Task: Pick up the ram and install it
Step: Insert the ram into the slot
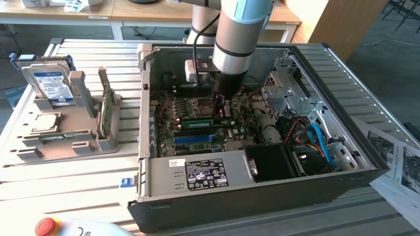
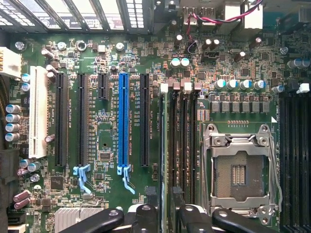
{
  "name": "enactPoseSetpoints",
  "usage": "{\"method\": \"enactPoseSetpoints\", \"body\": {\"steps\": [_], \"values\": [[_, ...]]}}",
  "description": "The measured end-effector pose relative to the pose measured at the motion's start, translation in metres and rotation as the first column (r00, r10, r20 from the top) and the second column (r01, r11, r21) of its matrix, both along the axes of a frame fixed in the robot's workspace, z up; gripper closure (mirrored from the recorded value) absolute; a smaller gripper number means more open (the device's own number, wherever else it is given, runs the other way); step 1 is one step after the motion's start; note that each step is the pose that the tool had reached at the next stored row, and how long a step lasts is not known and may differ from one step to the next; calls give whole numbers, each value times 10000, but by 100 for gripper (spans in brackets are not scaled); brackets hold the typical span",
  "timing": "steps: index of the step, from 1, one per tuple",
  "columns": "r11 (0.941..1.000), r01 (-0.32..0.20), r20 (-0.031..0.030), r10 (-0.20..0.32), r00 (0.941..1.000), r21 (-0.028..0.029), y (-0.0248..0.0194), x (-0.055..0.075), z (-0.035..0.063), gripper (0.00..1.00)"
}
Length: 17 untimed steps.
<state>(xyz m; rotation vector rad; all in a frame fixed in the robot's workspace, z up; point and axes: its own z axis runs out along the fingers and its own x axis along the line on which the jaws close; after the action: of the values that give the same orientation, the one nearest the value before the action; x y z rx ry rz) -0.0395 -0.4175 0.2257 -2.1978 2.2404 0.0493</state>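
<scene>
Roughly centre in the exterior view, an open black computer case [image 1: 367, 164] lies on its side. Inside it are a green motherboard [image 1: 172, 129], a silver power supply [image 1: 196, 174] with a white label at the lower edge, a black fan housing [image 1: 272, 162] beside it, and blue cables [image 1: 318, 137] toward the exterior view's right.

A grey robot arm reaches down from the top of the frame, and its gripper [image 1: 220, 110] hangs just over the board. The ram [image 1: 196, 123] stands on edge in a memory slot, above a blue slot strip [image 1: 196, 139]. In the wrist view the ram [image 2: 165, 145] shows as a thin green edge between black memory slots, beside an empty silver processor socket [image 2: 241, 170]. The gripper [image 2: 165, 196] is spread, with one black finger [image 2: 148, 213] on each side of the stick.

At the exterior view's left, a grey parts tray [image 1: 85, 147] holds an upright hard drive [image 1: 49, 83], an upright green card [image 1: 105, 110] and a flat square chip [image 1: 43, 123].

Everything rests on a slatted metal table [image 1: 66, 177]. A red button [image 1: 47, 226] sits at the lower left and printed papers [image 1: 400, 167] at the lower right. Wooden desks [image 1: 131, 12] stand behind.
</scene>
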Motion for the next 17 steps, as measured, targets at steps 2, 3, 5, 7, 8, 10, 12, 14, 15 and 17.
{"method": "enactPoseSetpoints", "body": {"steps": [2,3,5,7,8,10,12,14,15,17], "values": [[10000,0,1,0,10000,0,0,0,0,75],[10000,0,0,0,10000,0,0,0,0,75],[10000,0,0,0,10000,0,0,0,0,75],[10000,0,0,0,10000,0,0,0,0,75],[10000,0,0,0,10000,0,0,0,0,75],[10000,0,0,0,10000,0,0,0,0,75],[10000,0,0,0,10000,1,0,0,0,75],[10000,0,0,0,10000,1,0,0,0,75],[10000,1,1,-1,10000,2,0,0,0,75],[10000,1,0,-1,10000,-2,-1,0,14,75]]}}
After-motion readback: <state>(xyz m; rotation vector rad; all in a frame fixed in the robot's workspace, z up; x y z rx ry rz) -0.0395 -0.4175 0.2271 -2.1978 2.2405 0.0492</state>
